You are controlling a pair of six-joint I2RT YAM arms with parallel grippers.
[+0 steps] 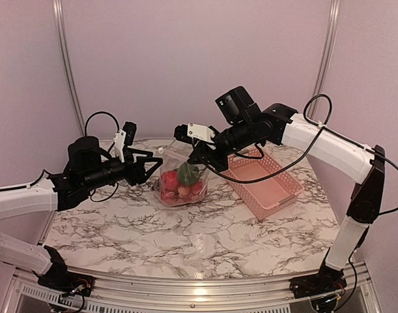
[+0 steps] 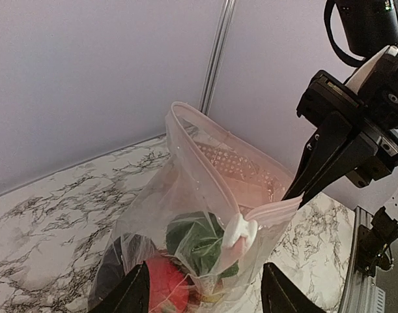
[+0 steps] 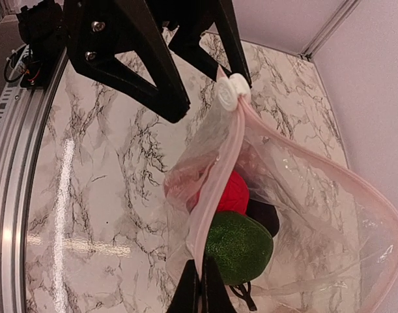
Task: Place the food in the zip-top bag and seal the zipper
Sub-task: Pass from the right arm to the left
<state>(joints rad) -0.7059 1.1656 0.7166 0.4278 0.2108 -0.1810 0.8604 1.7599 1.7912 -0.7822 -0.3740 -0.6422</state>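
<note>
The bag (image 1: 178,171) stands on the table (image 1: 251,241), with the food (image 3: 238,244) inside. Our right pincer (image 3: 200,266) is clamped on the zipper (image 2: 205,163) end, and the left pincer (image 2: 205,277) is apart, near the white slider (image 2: 240,229). We should pinch the slider squarely, then pull it straight along the strip.

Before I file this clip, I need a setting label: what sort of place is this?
Probably a robot lab cell, not a kitchen: blank walls framed by aluminium posts, a marble-patterned table, toy food in a zip-top bag.
</note>
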